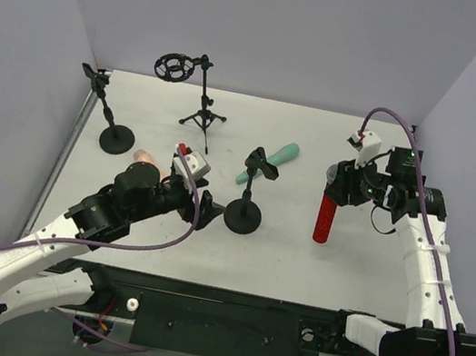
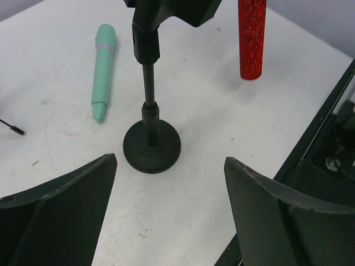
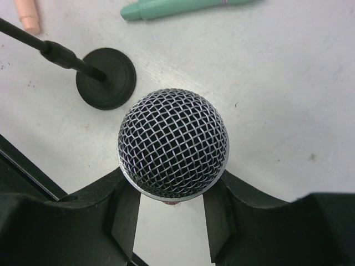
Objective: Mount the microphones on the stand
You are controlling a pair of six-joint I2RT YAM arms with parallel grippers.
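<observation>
The glittery red microphone hangs upright, tail down, over the right side of the table. My right gripper is shut on it just under its silver mesh head, one finger on each side. The mint-green microphone lies flat behind the middle stand, whose clip holds nothing. The peach-pink microphone lies partly hidden behind my left arm. My left gripper stands open high over the table, just short of that stand, with nothing between its fingers.
A second round-base stand with a clip is at the far left. A tripod stand with a ring shock mount is at the back. Grey walls enclose the table on three sides.
</observation>
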